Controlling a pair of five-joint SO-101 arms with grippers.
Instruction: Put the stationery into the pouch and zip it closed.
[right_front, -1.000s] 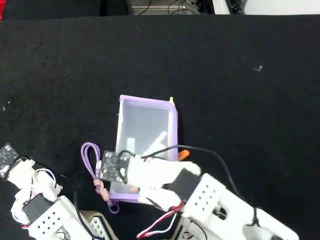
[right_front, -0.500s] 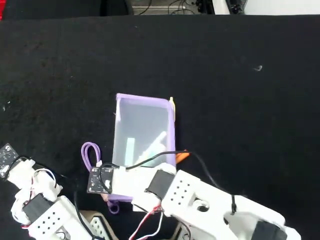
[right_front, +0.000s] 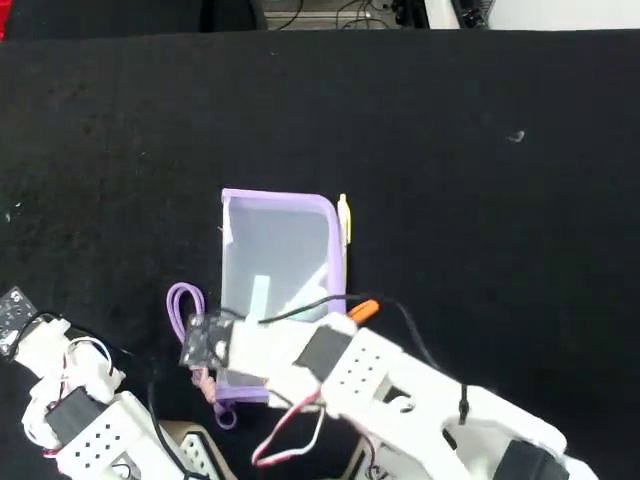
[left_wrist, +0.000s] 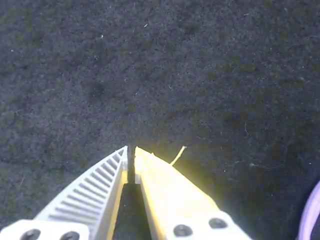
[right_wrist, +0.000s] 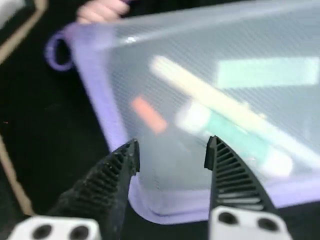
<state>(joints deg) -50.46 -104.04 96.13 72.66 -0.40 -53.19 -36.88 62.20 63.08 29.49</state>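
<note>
**Black table (right_front: 450, 150), purple pouch (right_front: 280, 245)**

The pouch lies flat. The right gripper (right_wrist: 172, 145) hangs over one end, fingers apart, holding nothing. The left gripper (left_wrist: 130, 150) is squeezed together above the table. Inside the pouch, a green strip (right_wrist: 267, 72) is too blurry to read.

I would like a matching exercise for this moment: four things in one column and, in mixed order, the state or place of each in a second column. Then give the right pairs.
Things
1. left gripper
2. right gripper
3. pouch
4. purple loop

States or places
A. open, above a corner of the pouch
B. curled on the table beside the pouch
C. shut, above the bare black table
D. lying flat, with pens visible through its clear side

Right pairs: 1-C, 2-A, 3-D, 4-B.
</note>
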